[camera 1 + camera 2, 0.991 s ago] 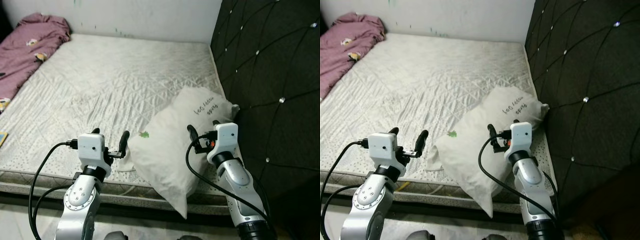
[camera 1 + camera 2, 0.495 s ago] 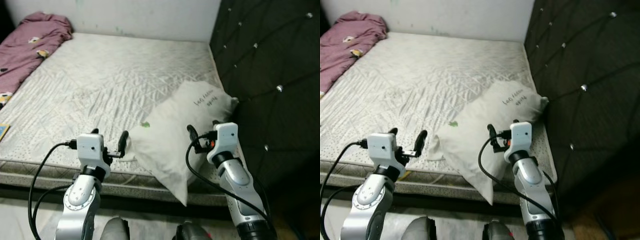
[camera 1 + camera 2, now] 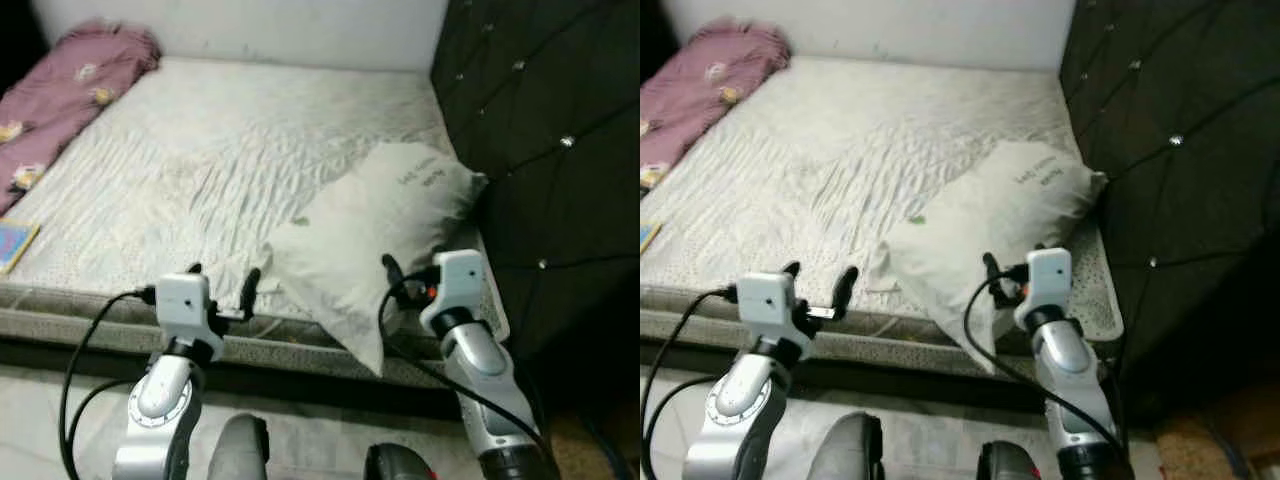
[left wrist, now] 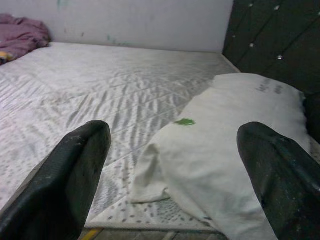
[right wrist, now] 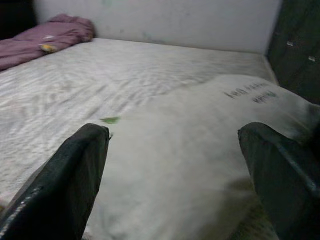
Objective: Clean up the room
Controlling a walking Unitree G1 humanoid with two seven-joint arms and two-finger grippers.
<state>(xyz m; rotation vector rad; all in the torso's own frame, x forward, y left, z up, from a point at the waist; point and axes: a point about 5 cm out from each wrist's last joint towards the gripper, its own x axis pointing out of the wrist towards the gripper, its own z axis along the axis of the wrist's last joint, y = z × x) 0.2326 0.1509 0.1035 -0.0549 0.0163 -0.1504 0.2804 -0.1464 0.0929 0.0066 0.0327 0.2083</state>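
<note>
Stepped back from the bed since a second ago: more of the mattress edge and floor now in the head views, pillow [image 3: 385,225] lower-centre but unmoved on the mattress [image 3: 200,170], both arms raised as before.

Left pincer [image 3: 222,290] held up in front of the mattress's near edge, fingers [image 4: 75,175] wide apart, nothing between them. Right pincer [image 3: 410,285] likewise spread and empty, hovering just before the pillow's near corner, not touching it so far as can be told.

White pillow lying askew across the bed's right side: one end up against the dark quilted headboard [image 3: 540,120], the other corner sagging over the mattress's front edge. Small green mark [image 4: 185,121] on the cover. Pink blanket [image 3: 70,85] bunched at the far left corner; a small blue book-like thing [image 3: 15,245] at the left edge, too blurred to name.

Probably the approach step of tidying the bed, with the pillow as the likely target and no grasp begun. Next move calls for closing back in, bringing both pincers onto the pillow's overhanging end, gripping the soft cover firmly enough not to slip, then lifting and squaring it against the headboard. Limp fabric likely to bunch or slide off the edge if pinched at one corner alone.
</note>
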